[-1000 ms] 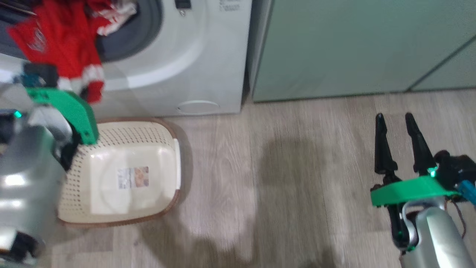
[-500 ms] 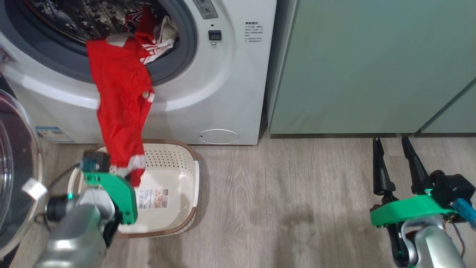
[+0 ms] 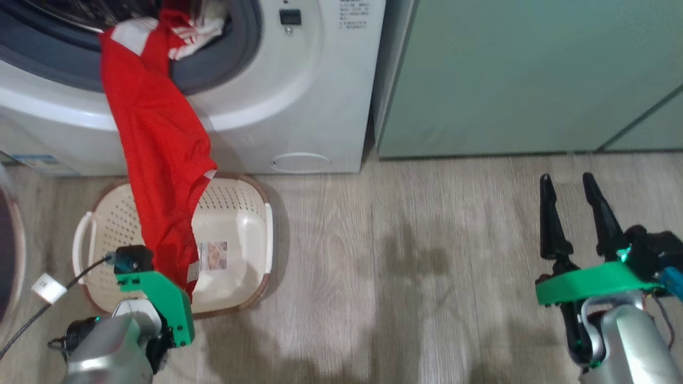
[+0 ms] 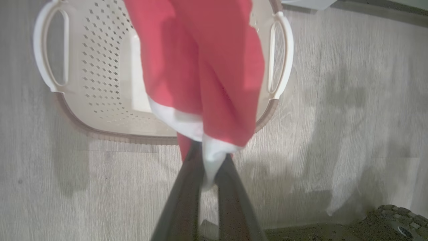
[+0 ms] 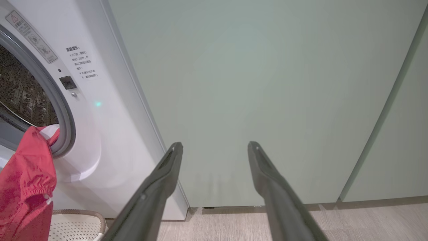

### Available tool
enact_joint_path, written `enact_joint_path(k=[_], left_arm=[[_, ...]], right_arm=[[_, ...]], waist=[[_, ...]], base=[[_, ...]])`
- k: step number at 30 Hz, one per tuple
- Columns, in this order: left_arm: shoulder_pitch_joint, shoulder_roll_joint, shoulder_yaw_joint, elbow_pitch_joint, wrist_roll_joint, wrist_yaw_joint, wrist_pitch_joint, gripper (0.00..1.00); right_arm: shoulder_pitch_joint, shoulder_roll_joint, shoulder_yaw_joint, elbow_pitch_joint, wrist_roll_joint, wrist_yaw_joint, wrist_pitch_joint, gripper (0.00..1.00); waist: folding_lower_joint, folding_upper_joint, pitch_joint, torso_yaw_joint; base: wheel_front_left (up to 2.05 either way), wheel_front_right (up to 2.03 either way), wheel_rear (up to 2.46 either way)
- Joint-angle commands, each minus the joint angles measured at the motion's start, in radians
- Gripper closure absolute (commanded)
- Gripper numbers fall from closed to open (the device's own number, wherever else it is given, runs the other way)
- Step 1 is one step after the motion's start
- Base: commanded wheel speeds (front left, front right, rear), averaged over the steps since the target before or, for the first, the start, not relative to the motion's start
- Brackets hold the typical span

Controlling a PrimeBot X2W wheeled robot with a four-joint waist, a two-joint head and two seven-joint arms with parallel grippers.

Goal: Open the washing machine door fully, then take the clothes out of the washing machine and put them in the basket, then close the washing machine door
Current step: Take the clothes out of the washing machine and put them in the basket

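Observation:
A long red garment (image 3: 160, 160) hangs from the mouth of the white washing machine (image 3: 299, 80) down over the cream basket (image 3: 240, 213) on the floor. My left gripper (image 4: 210, 157) is shut on its white hem, just in front of the basket's near brown rim (image 4: 100, 135). A second piece of the clothes, red with white stripes (image 3: 195, 32), lies in the drum opening. The washing machine door (image 3: 6, 250) stands open at the far left edge. My right gripper (image 3: 565, 178) is open and holds nothing, over the floor well to the right.
Pale green cabinets (image 3: 533, 80) stand right of the machine, and my right gripper (image 5: 215, 147) points at them. Wood floor (image 3: 400, 266) spreads between the basket and the right arm. A cable with a white tag (image 3: 48, 288) trails from my left wrist.
The head camera has shifted. My left gripper has drawn the red garment further out of the drum, down and toward me across the basket. The right arm has stayed put.

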Motion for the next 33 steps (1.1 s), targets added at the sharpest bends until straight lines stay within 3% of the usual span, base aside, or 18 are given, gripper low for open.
enact_joint_path(k=[1, 6, 13, 22, 23, 24, 33], left_arm=[[-0.039, 0.026, 0.031, -0.005, -0.006, -0.004, 0.002, 1.0], [-0.065, 0.014, 0.026, 0.025, -0.019, -0.003, 0.053, 1.0], [-0.115, 0.019, 0.031, 0.041, -0.02, 0.037, 0.014, 1.0], [-0.099, 0.025, 0.04, 0.049, -0.034, 0.069, -0.023, 1.0], [-0.095, 0.024, 0.044, 0.05, -0.037, 0.078, -0.046, 0.62], [-0.088, 0.021, 0.046, 0.05, -0.038, 0.081, -0.062, 0.01], [-0.047, 0.022, 0.057, 0.051, -0.054, 0.037, -0.237, 0.0]], right_arm=[[-0.025, -0.013, 0.019, -0.033, -0.001, -0.001, -0.006, 0.0], [-0.057, -0.011, 0.019, -0.041, -0.003, -0.001, -0.006, 0.0], [-0.107, -0.013, 0.023, -0.056, -0.009, -0.001, -0.006, 0.0], [-0.119, -0.024, -0.003, -0.065, -0.012, -0.001, -0.006, 0.0], [-0.118, -0.024, -0.01, -0.064, -0.012, -0.001, -0.006, 0.0], [-0.116, -0.025, -0.017, -0.063, -0.012, -0.001, -0.006, 0.0], [-0.077, -0.02, -0.009, -0.042, -0.01, -0.001, -0.006, 0.0]], waist=[[0.0, -0.0001, 0.038, -0.018], [0.0, -0.0001, 0.118, -0.038], [0.0, -0.0001, 0.214, -0.068], [0.0, -0.0001, 0.219, -0.095], [0.0, -0.0001, 0.212, -0.094], [0.0, -0.0001, 0.204, -0.092], [0.0, -0.0001, 0.08, -0.066]], base=[[0.0, 0.0, 0.0], [0.0, 0.0, 0.0], [0.0, 0.0, 0.0], [0.0, 0.0, 0.0], [0.0, 0.0, 0.0], [0.0, 0.0, 0.0], [0.0, 0.0, 0.0]])
